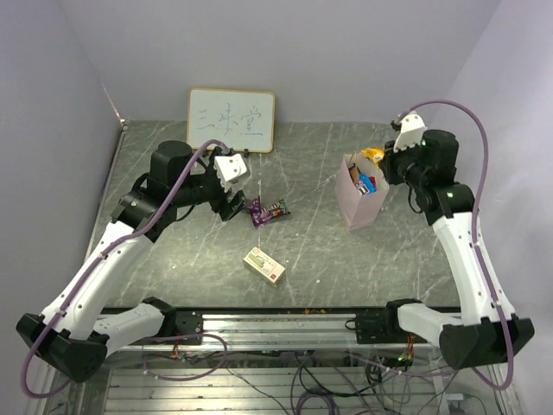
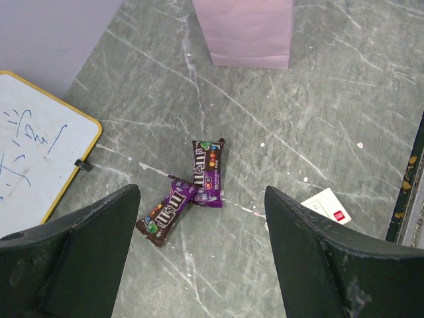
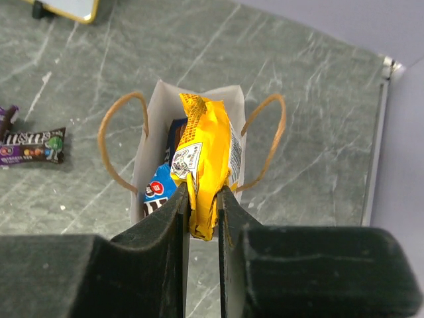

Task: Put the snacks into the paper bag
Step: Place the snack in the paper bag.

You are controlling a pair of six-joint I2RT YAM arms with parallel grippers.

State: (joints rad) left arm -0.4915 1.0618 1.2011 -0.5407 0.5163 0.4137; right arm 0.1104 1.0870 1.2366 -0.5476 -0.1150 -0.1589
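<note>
The pale pink paper bag (image 1: 363,203) stands upright at the right of the table, also in the right wrist view (image 3: 154,126) and the left wrist view (image 2: 250,33). My right gripper (image 3: 203,202) is shut on a yellow-orange snack packet (image 3: 205,152), held over the bag's open mouth (image 1: 372,155). A blue packet (image 3: 159,189) lies inside the bag. Two purple candy packets (image 2: 208,169) (image 2: 167,212) lie crossed on the table (image 1: 268,210). My left gripper (image 2: 199,258) is open and empty high above the table and beside them. A white-cream box (image 1: 264,265) lies nearer the front.
A white writing board (image 1: 232,119) leans against the back wall, also at the left of the left wrist view (image 2: 36,162). The table's front rail with cables runs along the bottom of the top view. Walls close in left, back and right.
</note>
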